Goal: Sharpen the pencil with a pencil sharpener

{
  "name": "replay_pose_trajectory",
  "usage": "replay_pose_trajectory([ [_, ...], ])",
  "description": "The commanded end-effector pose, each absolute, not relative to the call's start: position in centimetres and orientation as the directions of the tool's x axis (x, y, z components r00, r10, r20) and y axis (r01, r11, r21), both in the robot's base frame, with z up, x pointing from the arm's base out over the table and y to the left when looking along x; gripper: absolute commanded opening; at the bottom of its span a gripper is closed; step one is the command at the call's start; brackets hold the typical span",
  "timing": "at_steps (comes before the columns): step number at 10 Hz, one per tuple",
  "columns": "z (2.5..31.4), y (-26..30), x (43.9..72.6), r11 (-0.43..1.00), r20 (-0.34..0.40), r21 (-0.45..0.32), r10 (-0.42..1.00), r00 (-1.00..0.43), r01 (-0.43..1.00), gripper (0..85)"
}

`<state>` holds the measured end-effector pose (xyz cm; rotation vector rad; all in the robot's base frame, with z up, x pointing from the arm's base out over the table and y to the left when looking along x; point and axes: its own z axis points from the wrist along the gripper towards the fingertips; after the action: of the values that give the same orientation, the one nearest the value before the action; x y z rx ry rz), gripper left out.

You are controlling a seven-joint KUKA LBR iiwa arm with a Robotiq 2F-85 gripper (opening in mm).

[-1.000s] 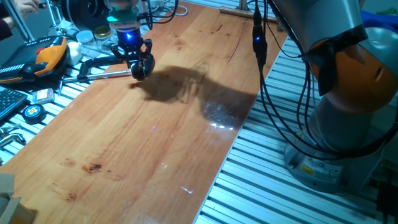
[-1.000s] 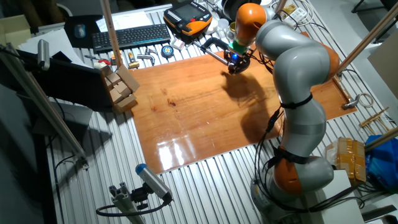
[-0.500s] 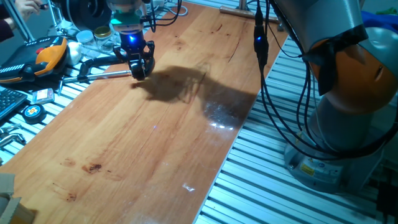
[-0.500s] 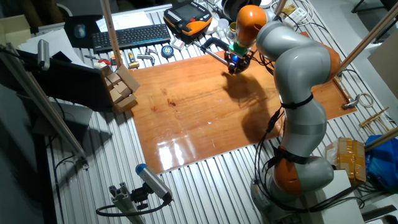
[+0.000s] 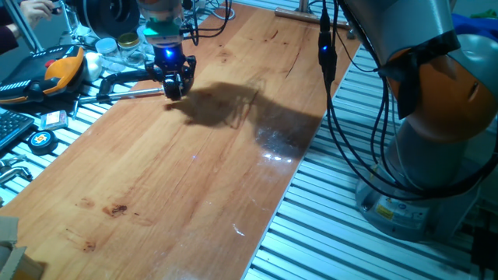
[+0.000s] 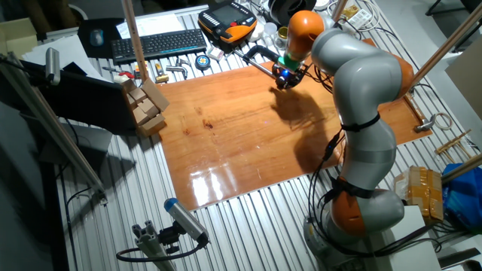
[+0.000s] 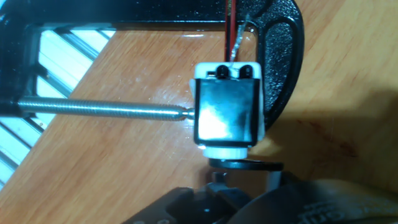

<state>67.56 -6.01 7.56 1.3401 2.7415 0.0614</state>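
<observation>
Pencil sharpener [image 7: 227, 115] sat at the far-left edge of the glossy wooden table [image 5: 194, 171]; boxy body, shiny dark face in a white frame, pinned between a threaded steel screw [image 7: 102, 110] and a black curved clamp arm [image 7: 280, 56]; thin red pencil [image 7: 229, 28] stuck up behind it; gripper [image 5: 173, 78] hovered right over it, finger spread unclear; orange-and-black tool [image 5: 58, 68] and keyboard [image 6: 154, 44] lay beyond the table's edge.

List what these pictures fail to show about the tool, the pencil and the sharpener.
- Tool: too small and dark in both fixed views to tell open from shut; the hand view shows no fingers clearly.
- Pencil: its upper end is cut off by the hand view's top edge.
- Pencil sharpener: its lower end is blocked by dark hardware at the hand view's bottom edge.
- C-clamp: cut off by the top edge.
</observation>
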Motion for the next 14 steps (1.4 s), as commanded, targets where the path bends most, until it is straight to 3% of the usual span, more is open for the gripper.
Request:
replay_pose_trajectory([
  [1,7.5,-6.0,67.6,0.615,-0.063,0.076,0.789,-0.611,0.785,34.0],
  [14,4.8,-5.0,68.1,0.619,-0.085,0.099,0.786,-0.613,0.779,34.0],
])
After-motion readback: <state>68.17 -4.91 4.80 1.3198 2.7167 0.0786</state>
